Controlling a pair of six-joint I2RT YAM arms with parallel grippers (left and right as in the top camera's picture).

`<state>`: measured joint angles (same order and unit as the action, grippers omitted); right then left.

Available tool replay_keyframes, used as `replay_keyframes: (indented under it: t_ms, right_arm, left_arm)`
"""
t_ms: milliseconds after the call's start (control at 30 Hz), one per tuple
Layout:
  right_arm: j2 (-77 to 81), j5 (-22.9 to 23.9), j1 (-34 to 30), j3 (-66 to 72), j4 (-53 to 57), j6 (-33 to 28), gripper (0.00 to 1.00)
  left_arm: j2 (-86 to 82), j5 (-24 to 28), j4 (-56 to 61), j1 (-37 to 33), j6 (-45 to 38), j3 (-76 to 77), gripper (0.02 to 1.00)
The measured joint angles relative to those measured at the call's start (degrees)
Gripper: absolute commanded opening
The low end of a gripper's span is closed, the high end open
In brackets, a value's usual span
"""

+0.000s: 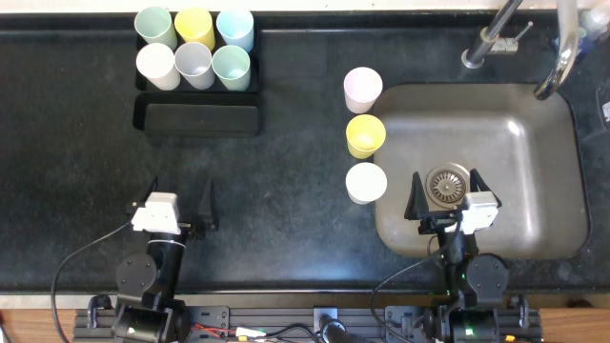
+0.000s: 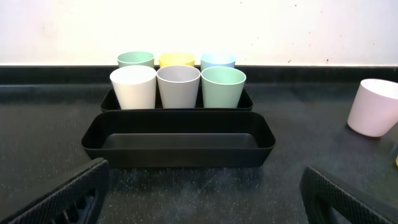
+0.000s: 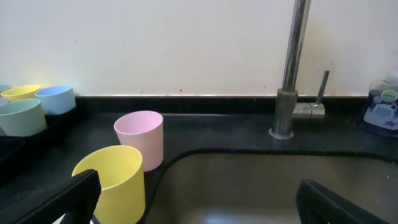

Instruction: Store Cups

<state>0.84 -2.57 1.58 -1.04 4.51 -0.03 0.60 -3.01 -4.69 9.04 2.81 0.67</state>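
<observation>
Bare surface (image 1: 286, 181) spreads between the black trays (image 1: 196, 118) and three cups (image 1: 365, 135) lining the left rim of the sink (image 1: 524, 143).

The pink cup (image 2: 375, 107) is whole in the top view; tap (image 3: 289, 74) and soap bottle (image 3: 384, 109) are cut off by the edge.

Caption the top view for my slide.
Six stored cups occupy the far tray; a pink cup, yellow cup and white cup wait beside the sink; left gripper and right gripper open.

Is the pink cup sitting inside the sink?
No, the pink cup stands on the black counter just outside the rim of the sink, next to the yellow cup.
</observation>
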Motion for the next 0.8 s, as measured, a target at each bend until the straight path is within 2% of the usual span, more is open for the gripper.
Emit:
replay_keyframes:
  t_ms: [267, 433, 633, 800]
  right_arm:
    - [0.0, 0.0, 0.0, 0.0, 0.0, 0.0, 0.998]
    - [0.0, 0.0, 0.0, 0.0, 0.0, 0.0, 0.996]
    - [0.0, 0.0, 0.0, 0.0, 0.0, 0.0, 0.996]
    - [0.0, 0.0, 0.0, 0.0, 0.0, 0.0, 0.998]
  left_arm:
    - [1.2, 0.0, 0.0, 0.0, 0.0, 0.2, 0.998]
    - [12.7, 0.5, -0.5, 0.0, 0.0, 5.9, 0.998]
    - [31.8, 3.1, -4.2, 0.0, 0.1, 26.0, 0.998]
    - [51.6, 11.9, -19.3, 0.2, 0.2, 52.9, 0.998]
